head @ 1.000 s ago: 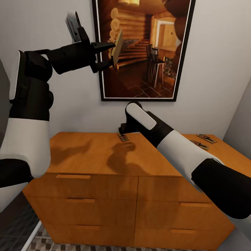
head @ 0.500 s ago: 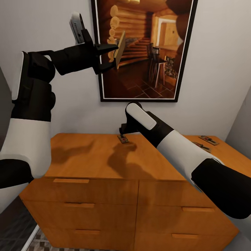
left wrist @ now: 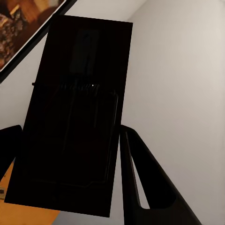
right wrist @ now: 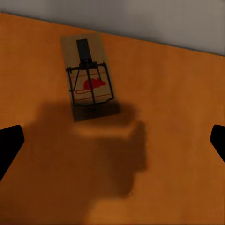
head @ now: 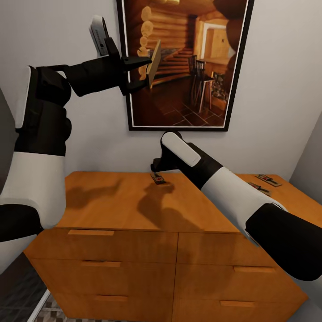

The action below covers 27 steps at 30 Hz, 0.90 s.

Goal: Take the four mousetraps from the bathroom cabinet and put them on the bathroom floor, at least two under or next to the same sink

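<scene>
Against the far wall stands the cabinet (head: 134,205), its orange-brown top carrying three mousetraps while a fourth is held aloft. A framed picture (head: 183,62) hangs on that wall above it. Bathroom floor (head: 53,308) shows as a patterned strip at the near left foot of the cabinet.

Left gripper (head: 145,67) is raised high at the left, in front of the picture, clenched on one mousetrap (head: 153,62), which stands on edge between the fingers; the left wrist view shows it as a dark plate (left wrist: 75,117). Right gripper (head: 156,167) hangs over a second mousetrap (head: 158,178) lying flat near the cabinet's far edge. In the right wrist view its fingers (right wrist: 9,145) stand spread wide apart, released, with that trap (right wrist: 88,82) ahead and off centre. Two more traps (head: 267,179) (head: 259,188) lie at the far right of the top.

Risks, as judged: the descent may miss or nudge the trap toward the wall, since it is not centred between the fingers. The raised trap, pinched on edge, could slip or strike the picture if the arm swings.
</scene>
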Motion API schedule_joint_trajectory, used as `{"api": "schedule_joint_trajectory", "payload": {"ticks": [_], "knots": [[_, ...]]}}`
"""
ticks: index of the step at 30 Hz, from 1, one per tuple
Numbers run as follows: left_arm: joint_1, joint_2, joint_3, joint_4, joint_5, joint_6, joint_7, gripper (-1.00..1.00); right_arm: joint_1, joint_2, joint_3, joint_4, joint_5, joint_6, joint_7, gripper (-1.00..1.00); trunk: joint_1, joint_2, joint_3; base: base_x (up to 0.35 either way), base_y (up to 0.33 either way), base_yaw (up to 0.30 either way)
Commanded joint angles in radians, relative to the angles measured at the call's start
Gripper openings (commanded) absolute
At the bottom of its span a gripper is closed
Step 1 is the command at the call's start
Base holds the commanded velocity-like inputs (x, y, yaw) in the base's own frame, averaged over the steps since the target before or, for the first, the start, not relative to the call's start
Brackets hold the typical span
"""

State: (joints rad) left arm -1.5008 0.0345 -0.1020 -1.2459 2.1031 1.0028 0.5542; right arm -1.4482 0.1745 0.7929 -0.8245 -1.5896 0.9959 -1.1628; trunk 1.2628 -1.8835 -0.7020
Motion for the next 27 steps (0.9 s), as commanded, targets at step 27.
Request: {"api": "schedule_joint_trajectory", "payload": {"ticks": [27], "knots": [[0.014, -0.008, -0.001, 0.002, 0.006, 0.000, 0.010, -1.00, -0.001, 0.000, 0.064, 0.002, -0.009, 0.005, 0.049, 1.00, 0.000, -0.001, -0.001, 0.122, 0.024, 0.000]]}}
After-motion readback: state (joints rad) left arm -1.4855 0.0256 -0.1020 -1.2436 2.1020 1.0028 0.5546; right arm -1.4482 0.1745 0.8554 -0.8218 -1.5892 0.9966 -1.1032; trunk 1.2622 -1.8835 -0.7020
